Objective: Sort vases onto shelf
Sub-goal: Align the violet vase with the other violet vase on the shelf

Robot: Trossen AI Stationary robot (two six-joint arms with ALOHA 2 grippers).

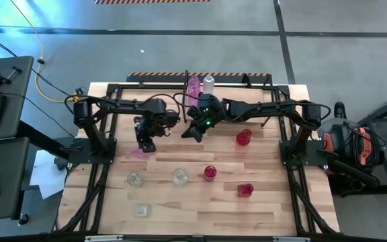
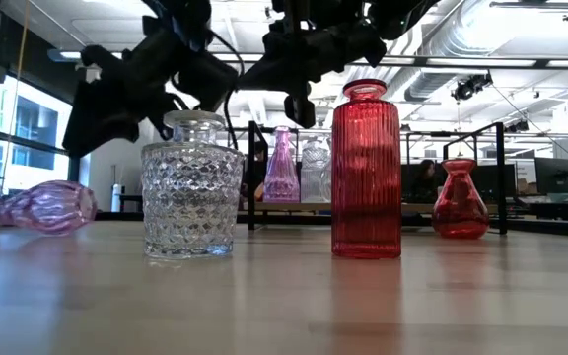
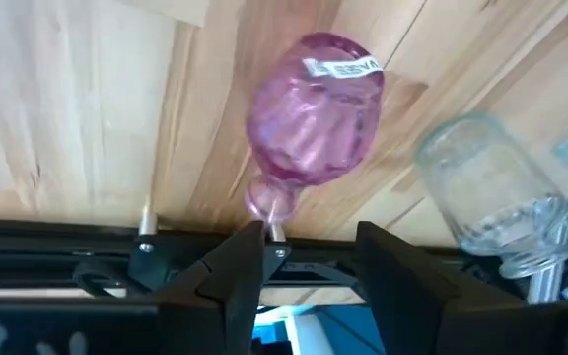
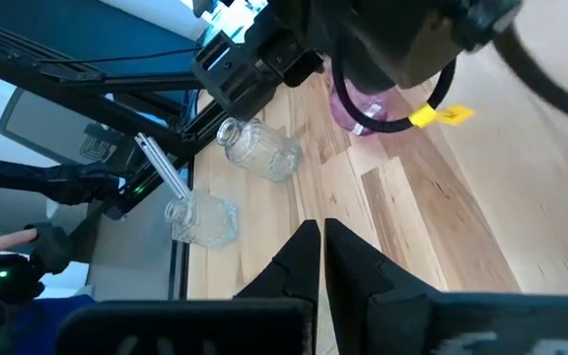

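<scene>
Hovering over the table's left half, my left gripper [image 1: 144, 144] has its fingers [image 3: 235, 271] spread, clasping nothing; the pale pink vase [image 3: 314, 118] lies on its side just beyond their tips. On the high view's clock face that vase [image 1: 137, 152] sits at seven o'clock from the shelf [image 1: 200, 79]. My right gripper [image 1: 195, 134] waits mid-table, fingers pressed together on nothing.

A pale pink vase [image 3: 314, 123], a diamond-cut clear jar [image 2: 192, 187], a ribbed red bottle [image 2: 366, 173].
</scene>
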